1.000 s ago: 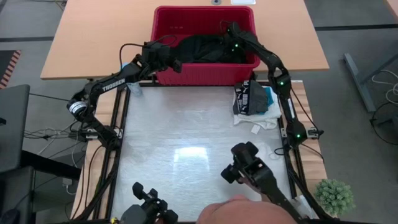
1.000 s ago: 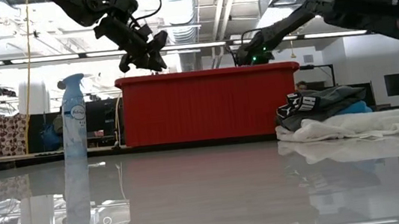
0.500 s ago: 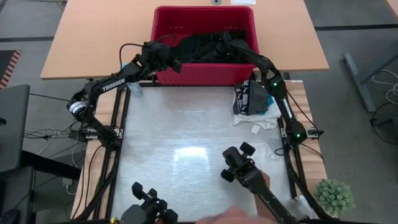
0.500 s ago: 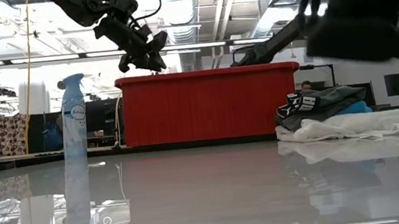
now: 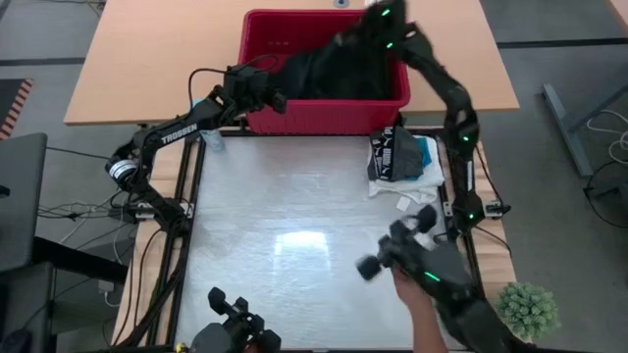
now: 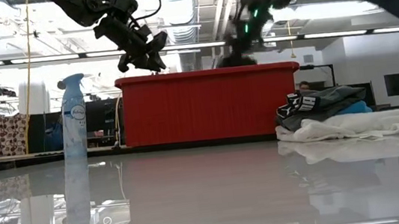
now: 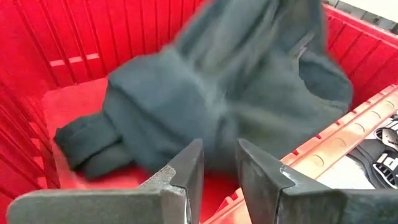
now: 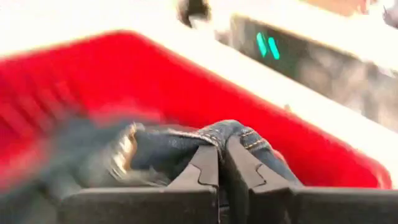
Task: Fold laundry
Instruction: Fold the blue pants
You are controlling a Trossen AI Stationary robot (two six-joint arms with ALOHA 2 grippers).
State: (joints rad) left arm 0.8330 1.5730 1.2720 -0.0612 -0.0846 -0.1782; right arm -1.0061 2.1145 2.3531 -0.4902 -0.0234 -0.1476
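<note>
now that the right gripper (image 8: 219, 163) is pinched tight on the dark garment (image 5: 334, 69), it is lifting it up out of the red basket (image 5: 263, 29), where it was lying before. the left gripper (image 7: 216, 163) is waiting by the basket, fingers a little apart, holding nothing.

Dark jointed arms, white TROSSEN lettering, black cables, green lights.
</note>
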